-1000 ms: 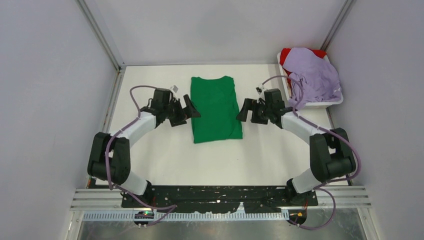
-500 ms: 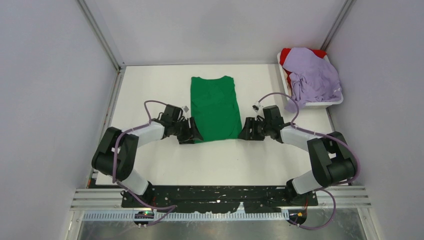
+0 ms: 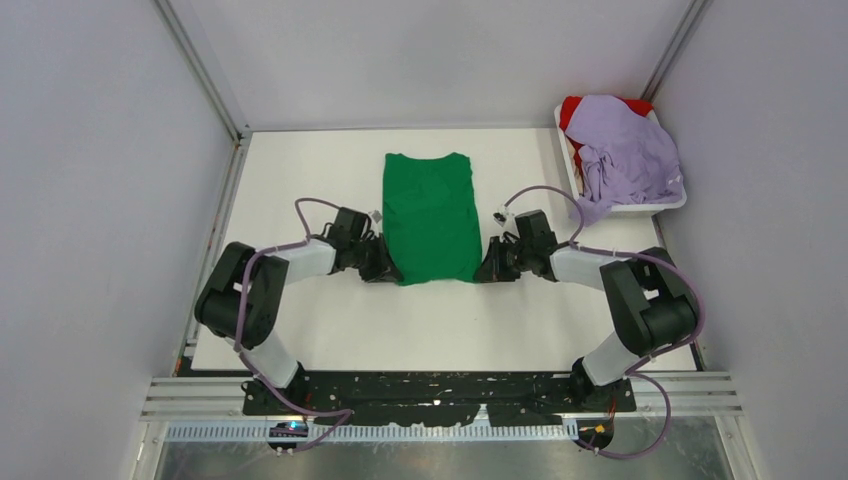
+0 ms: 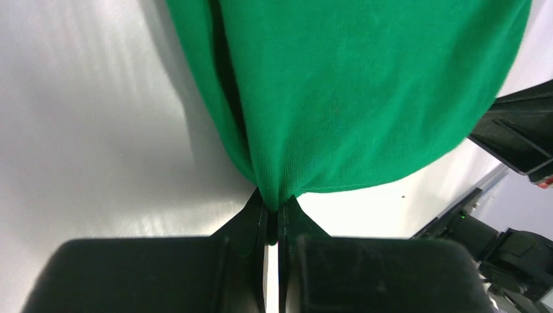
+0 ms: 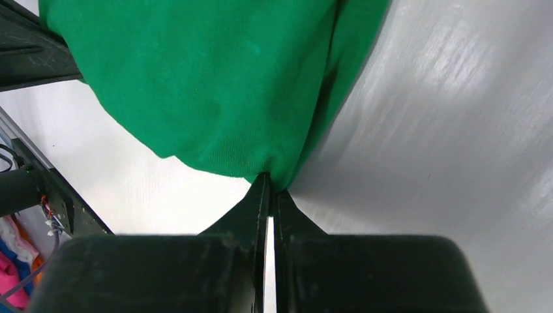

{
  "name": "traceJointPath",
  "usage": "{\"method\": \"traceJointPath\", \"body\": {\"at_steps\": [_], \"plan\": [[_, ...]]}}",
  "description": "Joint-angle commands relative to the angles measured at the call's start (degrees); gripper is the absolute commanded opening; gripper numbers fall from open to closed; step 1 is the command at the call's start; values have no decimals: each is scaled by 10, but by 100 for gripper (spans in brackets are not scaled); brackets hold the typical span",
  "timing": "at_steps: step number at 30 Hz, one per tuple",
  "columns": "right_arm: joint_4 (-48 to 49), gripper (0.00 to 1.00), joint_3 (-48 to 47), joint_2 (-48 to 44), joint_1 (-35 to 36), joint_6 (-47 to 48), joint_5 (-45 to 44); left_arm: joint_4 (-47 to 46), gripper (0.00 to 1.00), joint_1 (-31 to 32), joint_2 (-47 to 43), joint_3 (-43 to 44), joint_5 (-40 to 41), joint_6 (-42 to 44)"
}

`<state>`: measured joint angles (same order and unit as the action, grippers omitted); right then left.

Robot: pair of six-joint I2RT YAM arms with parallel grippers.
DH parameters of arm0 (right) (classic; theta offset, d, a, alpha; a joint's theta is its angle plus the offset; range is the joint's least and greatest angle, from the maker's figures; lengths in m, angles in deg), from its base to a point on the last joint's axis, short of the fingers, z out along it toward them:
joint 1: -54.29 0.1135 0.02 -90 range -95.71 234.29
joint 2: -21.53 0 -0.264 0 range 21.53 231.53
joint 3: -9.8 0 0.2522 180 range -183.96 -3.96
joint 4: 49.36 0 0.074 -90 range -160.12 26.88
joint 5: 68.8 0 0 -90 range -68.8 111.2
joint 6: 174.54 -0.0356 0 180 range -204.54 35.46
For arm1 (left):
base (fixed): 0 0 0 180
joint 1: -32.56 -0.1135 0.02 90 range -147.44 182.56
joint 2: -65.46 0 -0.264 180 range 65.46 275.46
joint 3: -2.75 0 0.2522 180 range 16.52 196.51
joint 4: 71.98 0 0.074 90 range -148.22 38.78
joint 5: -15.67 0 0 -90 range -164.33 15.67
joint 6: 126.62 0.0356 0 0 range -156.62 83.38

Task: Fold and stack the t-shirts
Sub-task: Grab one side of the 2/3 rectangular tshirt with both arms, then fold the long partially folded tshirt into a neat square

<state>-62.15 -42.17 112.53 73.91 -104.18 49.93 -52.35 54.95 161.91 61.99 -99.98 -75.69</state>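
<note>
The green t-shirt (image 3: 431, 215) lies flat in the middle of the table as a long narrow rectangle, collar end away from the arms. My left gripper (image 3: 392, 273) is shut on its near left corner (image 4: 277, 192). My right gripper (image 3: 482, 273) is shut on its near right corner (image 5: 270, 175). Both corners are bunched into a point between the closed jaws. The lavender t-shirt (image 3: 625, 150) is heaped over the red t-shirt (image 3: 574, 107) at the back right.
A white tray (image 3: 648, 208) at the table's right back edge holds the lavender and red shirts. Grey walls close in the table on the left, back and right. Purple cables loop above both wrists.
Both grippers came down along the green shirt's sides to its near corners and closed on them. The shirt's near edge has drawn in slightly.
</note>
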Motion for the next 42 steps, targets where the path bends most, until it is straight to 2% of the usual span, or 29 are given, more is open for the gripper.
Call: {"method": "traceJointPath", "body": {"at_steps": [1,7,14,20,24,29,32,42], "plan": [[-85,5,-10,-39,4,20,-29,35,0,1,-65,-42,61,6],[-213,5,16,-118,9,47,-17,67,0,5,-172,-115,51,-1],[-235,5,43,-211,80,3,53,164,0,30,-308,-139,-7,14],[-224,5,18,-288,100,-31,32,188,0,38,-372,-107,-35,6],[-207,5,-22,-287,86,-33,1,165,0,36,-338,-59,-29,9],[-151,5,-73,-245,34,-54,17,156,0,8,-251,51,-29,28],[-109,5,-109,-208,7,-61,28,155,0,-15,-193,120,-34,34],[-101,5,-262,-49,-61,-45,37,189,0,-64,5,337,-49,46]]}}
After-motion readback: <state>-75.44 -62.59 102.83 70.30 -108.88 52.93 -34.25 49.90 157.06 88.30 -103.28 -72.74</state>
